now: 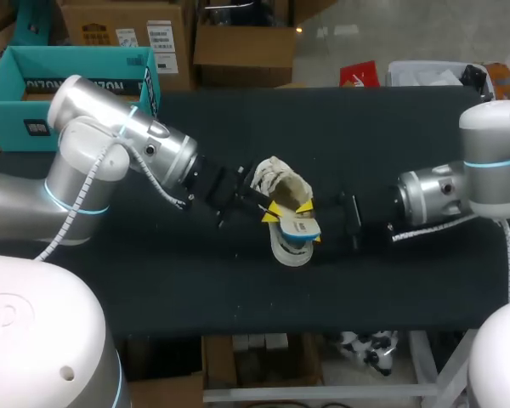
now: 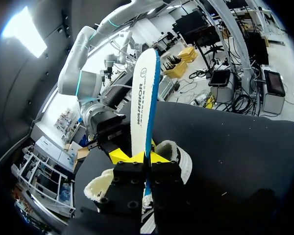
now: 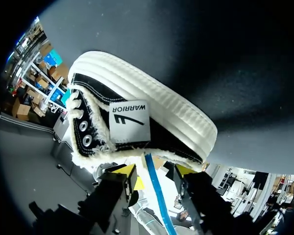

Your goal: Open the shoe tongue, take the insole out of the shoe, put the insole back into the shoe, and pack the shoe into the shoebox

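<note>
White blue-edged insole (image 2: 143, 98) sits clenched in the left claw (image 2: 139, 157) at the mouth of the shoe (image 3: 152, 105), the right claw (image 3: 157, 171) with a hold I cannot tell; reseating and boxing seemingly remain.

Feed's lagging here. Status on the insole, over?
Left hand shut on insole, held upright over shoe. Right hand at shoe's opening.

Body of L claw (image 2: 139, 157) hides low end of insole (image 2: 146, 98); shoe (image 3: 137, 122) covers front of R claw (image 3: 156, 171), grip there can't be told.
</note>
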Robot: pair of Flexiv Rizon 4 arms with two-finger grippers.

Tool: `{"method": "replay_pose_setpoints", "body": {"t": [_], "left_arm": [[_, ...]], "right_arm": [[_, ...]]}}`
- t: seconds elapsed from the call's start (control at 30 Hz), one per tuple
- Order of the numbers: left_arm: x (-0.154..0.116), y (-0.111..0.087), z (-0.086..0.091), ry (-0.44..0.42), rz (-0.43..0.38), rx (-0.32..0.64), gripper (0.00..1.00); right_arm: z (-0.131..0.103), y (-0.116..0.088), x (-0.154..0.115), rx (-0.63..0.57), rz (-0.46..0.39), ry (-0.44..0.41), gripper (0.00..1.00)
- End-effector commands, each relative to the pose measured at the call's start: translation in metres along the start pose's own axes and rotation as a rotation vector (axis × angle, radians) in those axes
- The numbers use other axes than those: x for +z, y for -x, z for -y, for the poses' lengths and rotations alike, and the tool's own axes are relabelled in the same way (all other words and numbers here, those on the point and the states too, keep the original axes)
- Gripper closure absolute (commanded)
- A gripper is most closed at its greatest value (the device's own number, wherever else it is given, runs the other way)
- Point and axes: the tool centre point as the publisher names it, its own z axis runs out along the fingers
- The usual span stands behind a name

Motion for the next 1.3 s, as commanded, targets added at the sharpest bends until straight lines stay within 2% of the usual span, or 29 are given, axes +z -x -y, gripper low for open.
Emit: {"method": "replay_pose_setpoints", "body": {"t": [0.03, 0.1, 0.47, 0.77, 1.07, 1.23, 1.27, 1.3], "left_arm": [[0.002, -0.001, -0.002, -0.001, 0.006, -0.003, 1.0], [0.003, -0.001, -0.002, -0.002, 0.007, -0.004, 1.0], [0.005, 0.001, -0.009, 0.033, -0.001, 0.008, 1.0], [0.006, 0.007, -0.025, 0.062, -0.002, 0.005, 1.0], [0.005, 0.006, -0.045, 0.077, -0.022, -0.046, 1.0], [0.003, 0.006, -0.043, 0.067, -0.018, -0.057, 1.0], [0.003, 0.005, -0.041, 0.063, -0.017, -0.055, 0.91], [0.003, 0.004, -0.039, 0.052, -0.019, -0.051, 0.76]], "right_arm": [[0.012, 0.002, -0.002, -0.007, 0.002, 0.035, 0.75], [0.011, 0.001, 0.0, -0.007, 0.011, 0.039, 1.0], [-0.008, 0.0, 0.007, -0.031, 0.028, 0.058, 1.0], [-0.019, -0.012, 0.008, -0.049, 0.038, 0.103, 1.0], [-0.031, -0.019, 0.008, -0.053, 0.034, 0.118, 1.0], [-0.032, -0.019, 0.006, -0.048, 0.032, 0.12, 1.0], [-0.032, -0.019, 0.005, -0.048, 0.03, 0.122, 1.0], [-0.031, -0.018, 0.004, -0.048, 0.027, 0.123, 1.0]]}}
